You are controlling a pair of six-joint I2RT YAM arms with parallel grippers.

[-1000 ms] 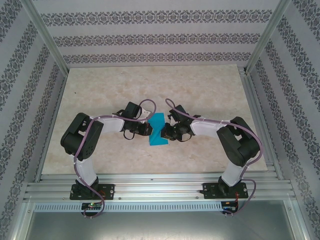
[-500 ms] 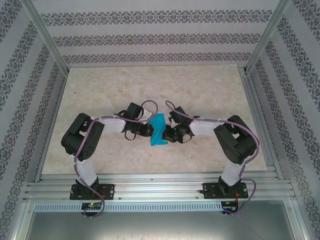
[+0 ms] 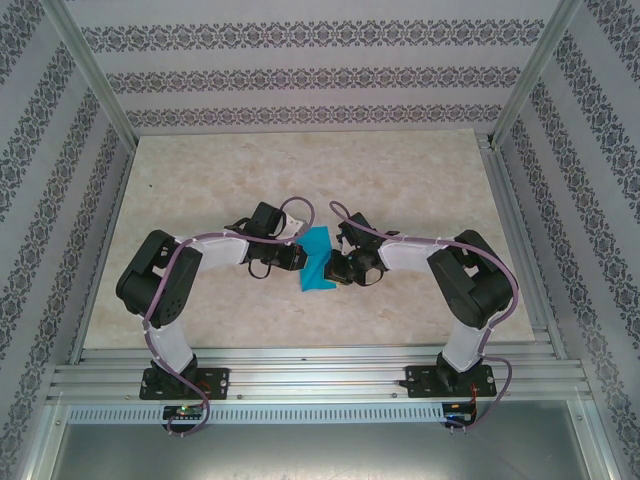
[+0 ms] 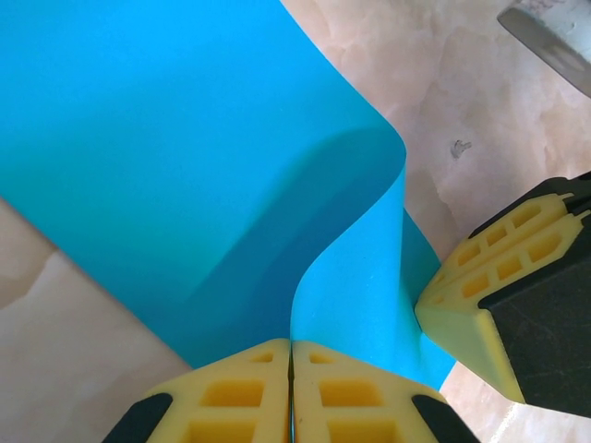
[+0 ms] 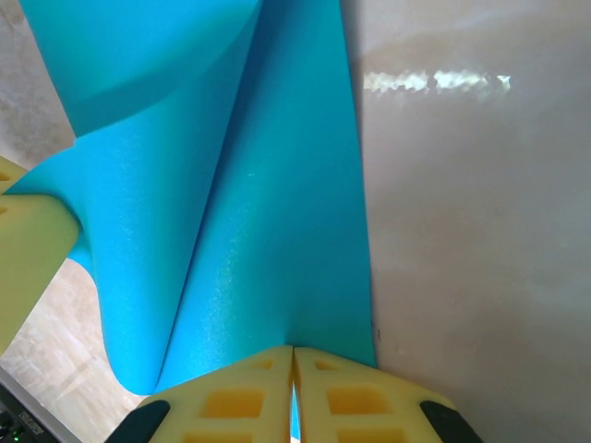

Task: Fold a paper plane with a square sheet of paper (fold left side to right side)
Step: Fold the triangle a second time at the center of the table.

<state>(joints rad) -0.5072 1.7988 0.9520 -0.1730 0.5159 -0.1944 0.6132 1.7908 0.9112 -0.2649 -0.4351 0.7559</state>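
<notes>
Since a second ago the right gripper [image 3: 337,270] has closed a little more, opposite its partner. The thin, bright cyan-blue square sheet of paper [image 3: 318,259] between them now buckles into a tighter curve. The left gripper [image 4: 292,369] has its yellow pads pressed together on one edge of the sheet, and the right gripper is pinched closed on the opposite edge. The paper sits mid-way across the beige marble-patterned tabletop [image 3: 300,170], between both arms.

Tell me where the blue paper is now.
Top view: the square sheet of paper is near the middle of the table, held by the left hand on its left and the right hand on its right.
</notes>
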